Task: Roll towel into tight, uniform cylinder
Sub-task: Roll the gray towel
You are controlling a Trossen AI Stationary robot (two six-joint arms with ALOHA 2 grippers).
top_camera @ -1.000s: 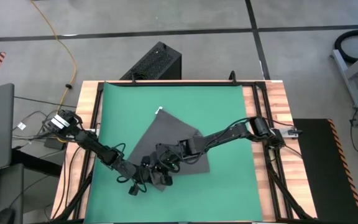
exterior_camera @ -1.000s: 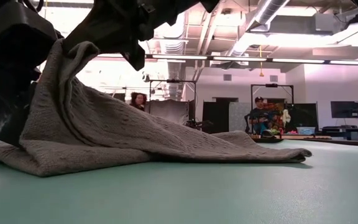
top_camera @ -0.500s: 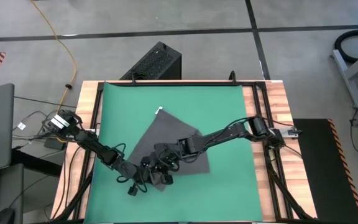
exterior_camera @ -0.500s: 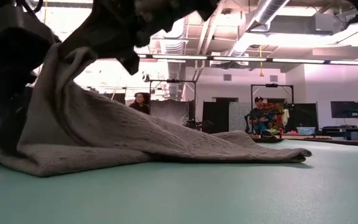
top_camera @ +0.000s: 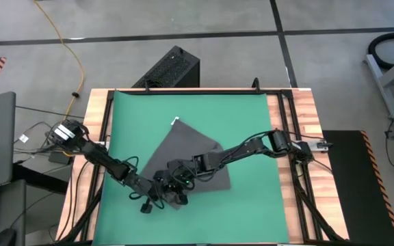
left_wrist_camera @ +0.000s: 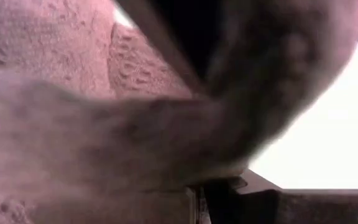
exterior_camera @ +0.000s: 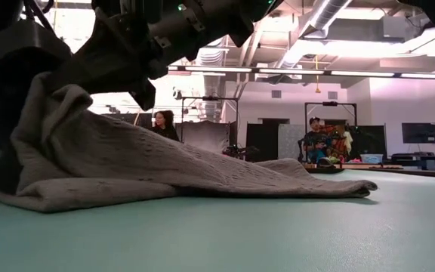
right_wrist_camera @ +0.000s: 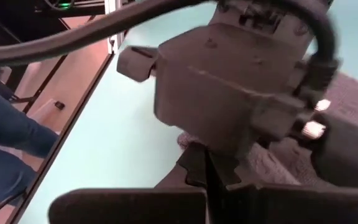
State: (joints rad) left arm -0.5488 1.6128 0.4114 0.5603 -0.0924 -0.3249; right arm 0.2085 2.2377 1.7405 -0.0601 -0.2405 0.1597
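Fingers of both grippers meet at the towel [top_camera: 187, 154]'s near corner on the green mat [top_camera: 245, 116]; their grip cannot be told. Rolling evenly with steady tension should keep it tight.

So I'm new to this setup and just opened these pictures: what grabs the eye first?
The dark grey towel lies skewed on the green mat, a small white tag at its far corner. Both grippers meet at its near corner, the left gripper beside the right gripper. In the low view that end of the towel is bunched up under the arms.
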